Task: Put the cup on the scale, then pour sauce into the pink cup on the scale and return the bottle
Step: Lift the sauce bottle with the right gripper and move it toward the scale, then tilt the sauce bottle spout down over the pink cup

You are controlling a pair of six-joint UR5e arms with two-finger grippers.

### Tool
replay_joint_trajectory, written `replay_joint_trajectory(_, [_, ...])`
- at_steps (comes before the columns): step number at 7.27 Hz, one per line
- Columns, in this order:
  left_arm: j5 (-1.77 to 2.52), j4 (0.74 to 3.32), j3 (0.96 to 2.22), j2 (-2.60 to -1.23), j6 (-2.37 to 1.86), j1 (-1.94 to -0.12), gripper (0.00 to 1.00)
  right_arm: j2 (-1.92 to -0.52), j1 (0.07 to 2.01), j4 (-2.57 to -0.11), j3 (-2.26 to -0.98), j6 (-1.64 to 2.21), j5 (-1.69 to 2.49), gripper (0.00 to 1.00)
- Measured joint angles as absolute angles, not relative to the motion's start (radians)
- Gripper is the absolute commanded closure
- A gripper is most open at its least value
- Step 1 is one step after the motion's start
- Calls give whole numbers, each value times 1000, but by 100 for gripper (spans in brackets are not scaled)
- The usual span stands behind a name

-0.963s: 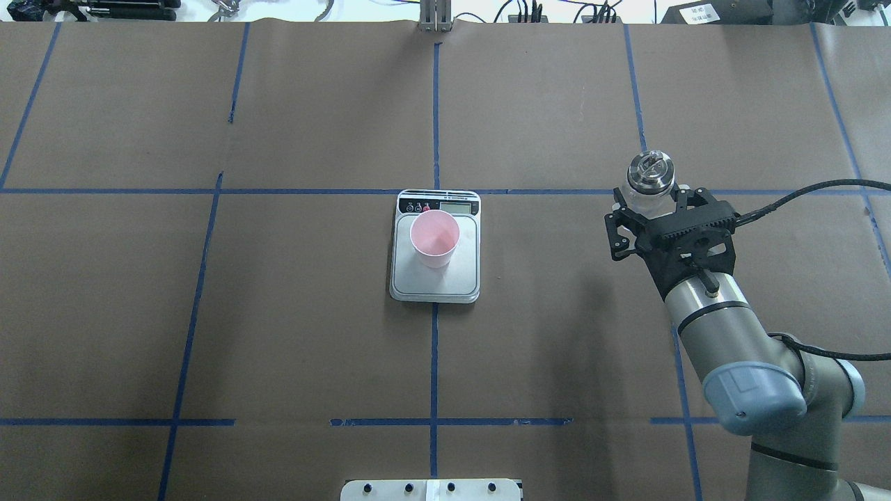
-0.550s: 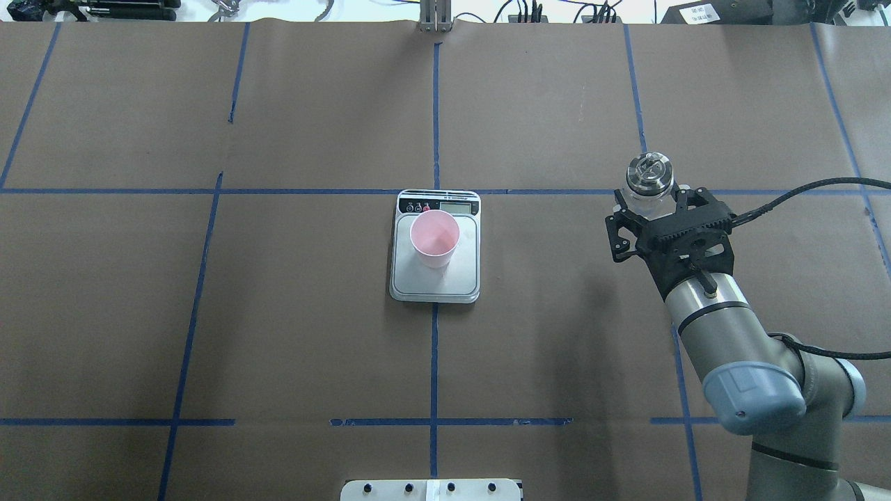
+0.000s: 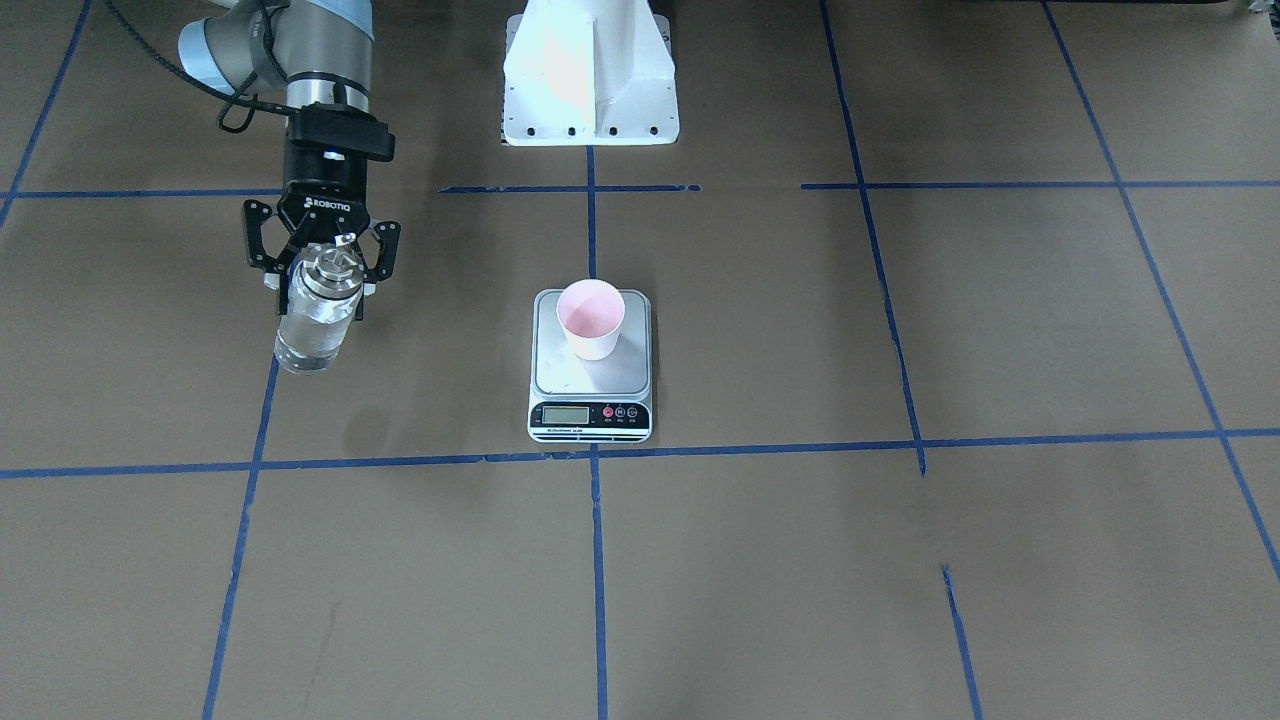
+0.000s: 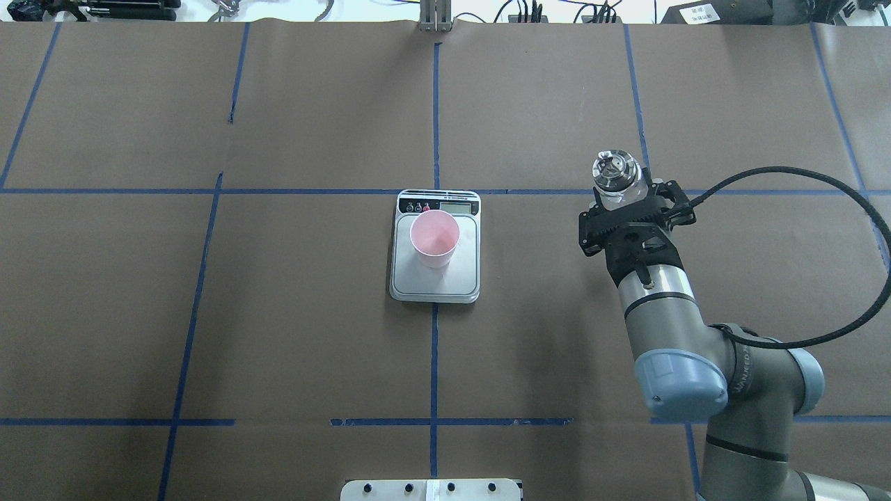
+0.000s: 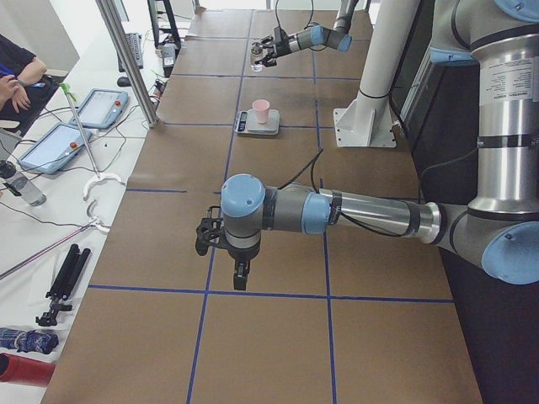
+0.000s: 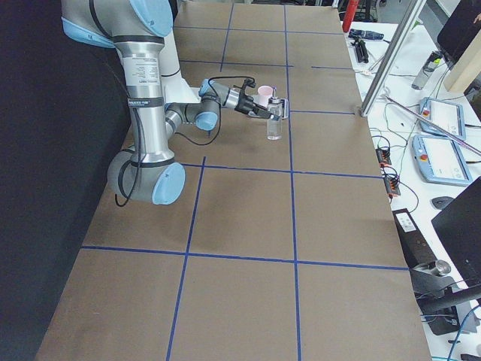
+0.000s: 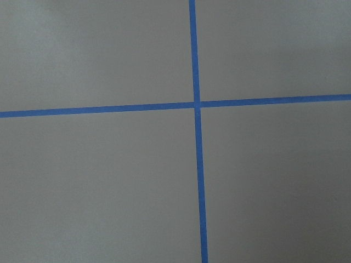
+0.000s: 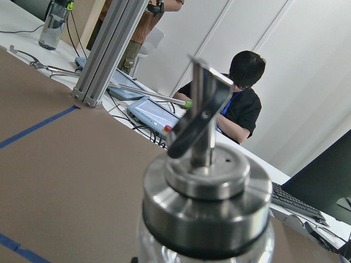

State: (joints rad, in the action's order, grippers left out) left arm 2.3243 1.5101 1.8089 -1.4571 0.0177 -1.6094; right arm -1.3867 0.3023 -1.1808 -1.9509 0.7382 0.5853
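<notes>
Only from the table's left end, catches the left arm (image 5: 362,215) and the left gripper (image 5: 210,240), far to the left of the scale (image 5: 255,126); cannot tell the finger spread there. From that wrist, shows nothing but crossed blue tape (image 7: 196,104). Overhead, shows the right arm (image 4: 696,362) stretched out right of the scale, and of the bottle (image 4: 616,172) little beyond the silver top. Facing the robot, reveals the upright glass body, clear sauce (image 3: 308,335) inside, pinched just under the cap by the narrowed fingers of the right gripper (image 3: 320,275), well apart from the scale. From the right wrist, fills the foreground with cap (image 8: 205,197) and spout (image 8: 200,109). Finds the pink cup (image 4: 434,240) upright on the scale's platform, toward the display end. Covers the table (image 4: 313,334) in brown paper. Beyond the scale, off the paper: aluminium post (image 8: 107,49), seated person (image 8: 241,104), tablets (image 5: 59,143).
</notes>
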Motion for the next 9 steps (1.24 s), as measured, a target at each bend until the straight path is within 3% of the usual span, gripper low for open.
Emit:
replay_joint_trajectory(5, [2326, 1513, 1842, -1403, 16, -1611, 0, -1207, 298, -1626, -1943, 736, 503, 100])
replay_joint_trajectory(9, [2326, 1506, 1846, -1402, 15, -1611, 0, -1084, 289, -1755, -1794, 736, 445, 100])
